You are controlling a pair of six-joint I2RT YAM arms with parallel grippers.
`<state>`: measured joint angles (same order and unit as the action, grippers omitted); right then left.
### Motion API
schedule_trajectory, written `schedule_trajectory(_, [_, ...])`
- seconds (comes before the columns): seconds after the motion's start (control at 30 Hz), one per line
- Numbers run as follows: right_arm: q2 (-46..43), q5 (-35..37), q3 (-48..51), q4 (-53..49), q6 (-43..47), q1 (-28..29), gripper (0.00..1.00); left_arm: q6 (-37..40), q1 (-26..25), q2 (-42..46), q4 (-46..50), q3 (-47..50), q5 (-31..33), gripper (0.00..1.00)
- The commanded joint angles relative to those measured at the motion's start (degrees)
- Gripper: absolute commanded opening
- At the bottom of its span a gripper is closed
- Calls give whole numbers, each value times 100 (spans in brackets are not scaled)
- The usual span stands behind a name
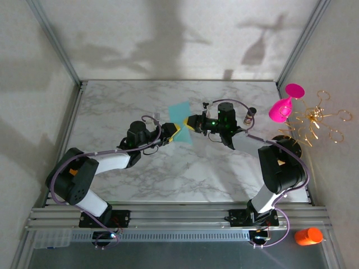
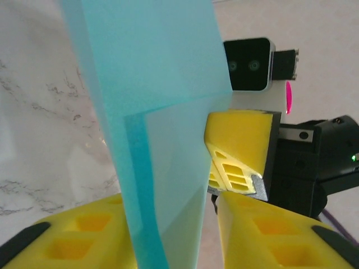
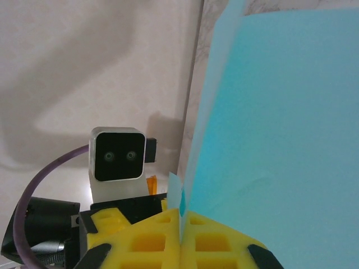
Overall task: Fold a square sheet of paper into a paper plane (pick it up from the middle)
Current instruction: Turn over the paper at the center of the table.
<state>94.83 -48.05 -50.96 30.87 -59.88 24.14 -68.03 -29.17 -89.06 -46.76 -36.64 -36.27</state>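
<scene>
Right now I am pinching the square sheet of paper [image 3: 269,112] in my right end effector [image 3: 180,218]. Its two yellow pads are pressing flat together with the teal edge caught in the seam between them, and the sheet is rising upright from there on the right of that wrist's view.

My left end effector [image 2: 174,235] is sitting directly opposite, its fingers [image 2: 109,246] standing one on each side of the same sheet. From the left wrist, a doubled layer is showing as a darker strip running down the paper. I cannot tell whether these pads are actually clamping it or only bracketing it.

From above, the two end effectors are meeting tip to tip just far of the centre of the bench [image 1: 112,112], with the paper spreading out from between them toward the far side.

Open marble is lying to the left, near and far of the paper. On the right, the pink goblet [image 1: 283,106] is sitting at the bench's edge, well apart from the sheet and just beside a gold wire rack [image 1: 317,119] beyond that edge. Metal frame posts are running up at the far left and far right corners. An orange object [image 1: 308,236] is lying by the right end of the near rail.
</scene>
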Motion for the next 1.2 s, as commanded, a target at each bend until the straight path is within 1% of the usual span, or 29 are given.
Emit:
schedule_trajectory(0.0, [97, -115, 34, 132, -46, -47, 2, 7, 23, 33, -216, -143, -38, 31])
schedule_trajectory(0.07, [102, -97, 25, 75, -14, -47, 3, 41, 33, 17, -131, -178, -14, 25])
schedule_trajectory(0.13, [87, -53, 16, -33, 51, -50, 7, 91, 43, 10, -42, -194, 18, 20])
schedule_trajectory(0.23, [-1, 216, -73, -612, 424, -88, 22, 257, 69, 28, 288, -261, 105, 12])
schedule_trajectory(0.3, [-131, 676, -193, -1311, 898, -113, 35, 496, 86, 67, 738, -362, 215, 8])
schedule_trajectory(0.37, [-254, 1265, -358, -2056, 1394, -141, 45, 878, 119, 146, 1372, -488, 394, 9])
schedule_trajectory(0.43, [-382, 1915, -476, -2618, 1800, -153, 52, 1412, 139, 245, 2297, -717, 701, 9])
schedule_trajectory(0.53, [-603, 2737, -520, -3065, 2212, -163, 60, 2377, 124, 289, 4135, -1337, 1552, 8])
schedule_trajectory(0.6, [-762, 3175, -486, -3184, 2361, -172, 65, 2953, 67, 228, 5318, -1842, 2419, 8])
schedule_trajectory(0.7, [-940, 3605, -417, -3250, 2467, -175, 70, 3501, -121, 17, 6679, -2590, 3786, 8])
schedule_trajectory(0.77, [-1049, 3839, -367, -3272, 2493, -176, 71, 3687, -334, -271, 7547, -3181, 4923, 8])
schedule_trajectory(0.87, [-1157, 4140, -301, -3302, 2463, -181, 71, 3730, -646, -884, 8686, -3937, 6445, 8])
schedule_trajectory(0.97, [-1245, 4352, -240, -3359, 2394, -182, 71, 3554, -923, -1581, 9642, -4621, 7628, 8])
schedule_trajectory(1.0, [-1268, 4399, -223, -3368, 2376, -177, 71, 3477, -984, -1775, 9857, -4795, 7844, 8])
schedule_trajectory(1.07, [-1314, 4455, -173, -3376, 2324, -189, 71, 3390, -1116, -2138, 10108, -5065, 8045, 7])
schedule_trajectory(1.1, [-1326, 4469, -161, -3385, 2312, -186, 71, 3391, -1170, -2254, 10112, -5126, 8027, 6])
schedule_trajectory(1.17, [-1376, 4543, -97, -3376, 2251, -198, 71, 3348, -1268, -2541, 10023, -5235, 7786, 6])
